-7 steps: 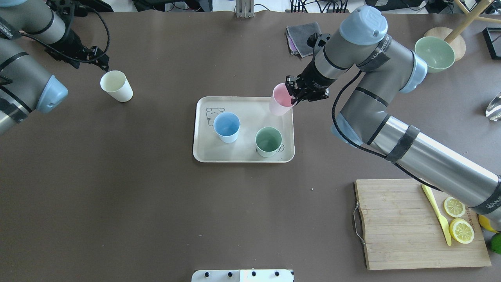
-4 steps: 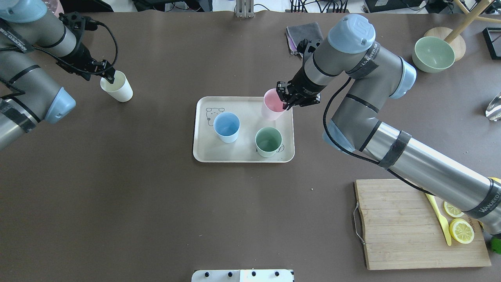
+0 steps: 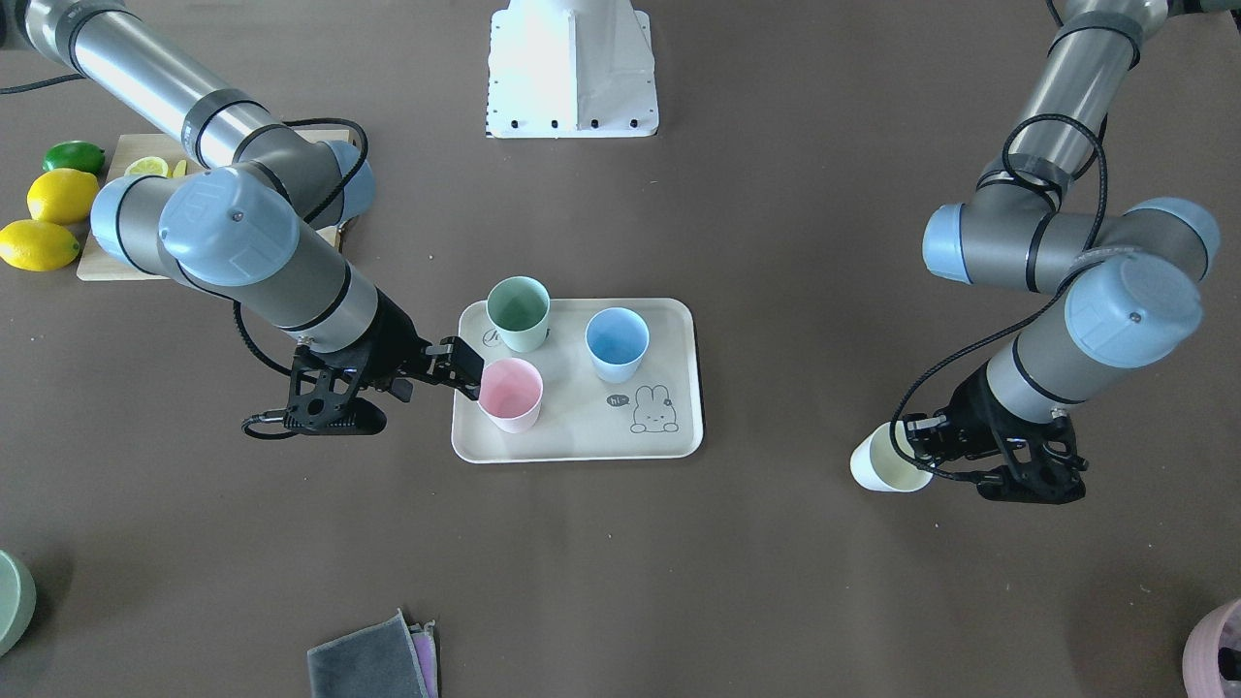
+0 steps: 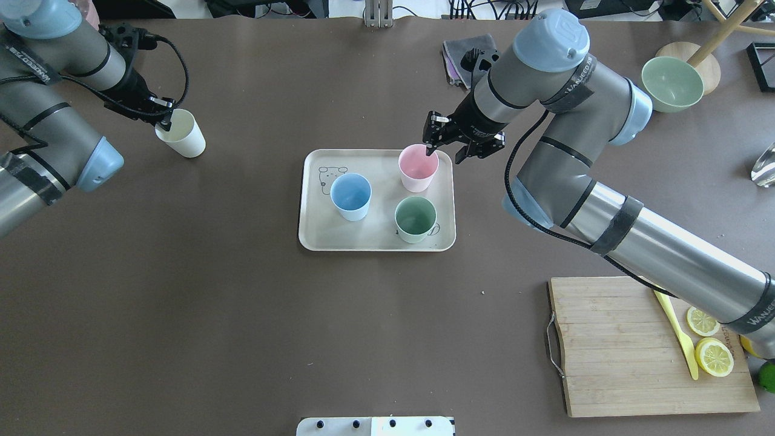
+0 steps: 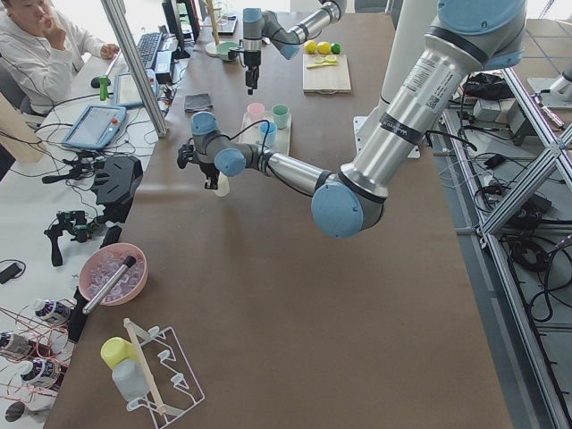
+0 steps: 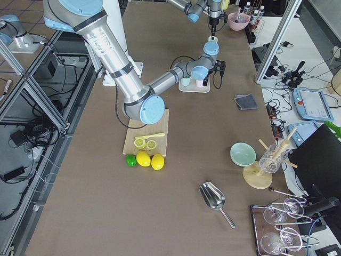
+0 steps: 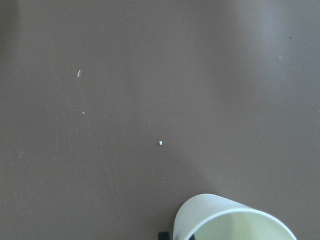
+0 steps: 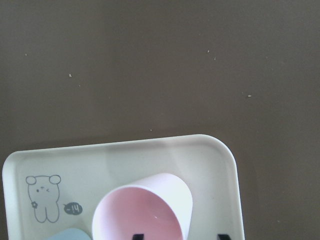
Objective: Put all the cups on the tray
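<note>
Standing on the tray [image 4: 319, 233], the pink cup [image 4: 418, 169] is freed: the jaws of the right gripper [image 4: 445, 155] are open. Off the tray, the cream cup [image 4: 180, 135] is held by the left gripper [image 4: 164, 120]: its jaws are closed on the rim.

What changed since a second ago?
The right end effector lowered the small pink tapered cup upright onto the beige rectangular bunny tray and opened. The left end effector reached the cream-yellow cup. The light blue cup and mint green cup stayed put.
</note>
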### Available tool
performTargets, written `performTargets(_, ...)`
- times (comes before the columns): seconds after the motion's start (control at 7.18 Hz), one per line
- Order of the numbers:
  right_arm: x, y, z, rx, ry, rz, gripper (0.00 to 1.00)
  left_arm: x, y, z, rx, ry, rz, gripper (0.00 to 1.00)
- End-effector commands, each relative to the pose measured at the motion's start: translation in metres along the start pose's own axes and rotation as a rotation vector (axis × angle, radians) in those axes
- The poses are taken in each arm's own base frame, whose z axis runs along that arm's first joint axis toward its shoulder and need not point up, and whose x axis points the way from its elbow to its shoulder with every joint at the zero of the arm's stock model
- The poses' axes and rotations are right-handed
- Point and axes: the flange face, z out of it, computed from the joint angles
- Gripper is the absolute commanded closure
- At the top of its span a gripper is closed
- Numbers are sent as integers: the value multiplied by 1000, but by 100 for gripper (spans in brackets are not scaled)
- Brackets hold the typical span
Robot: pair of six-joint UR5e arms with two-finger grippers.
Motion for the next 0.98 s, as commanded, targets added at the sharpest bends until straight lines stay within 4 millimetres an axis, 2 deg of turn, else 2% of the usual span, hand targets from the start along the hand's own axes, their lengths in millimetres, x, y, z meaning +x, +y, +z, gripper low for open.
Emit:
performTargets(0.0,42,-6,-14,11,15,-18,0,115,12,-6,-28,61,-88,100)
performTargets(0.14,47,-7,-15,12,19,-17,0,168,23,-2,-5,67,-99,100)
performTargets(0.28,60,-10,-17,19,29,-14,0,211,36,1,-6,65,-105,100)
performTargets(0.42,74,-15,-22,28,37,-40,0,243,58,15,-20,59,-109,100)
performTargets(0.56,89,-15,-26,31,45,-59,0,258,71,27,27,36,-123,94)
performTargets(0.7,106,-19,-35,39,52,-73,0,255,73,30,30,29,-121,3)
performTargets(0.84,129,-27,-50,35,51,-83,0,252,70,18,38,39,-117,2)
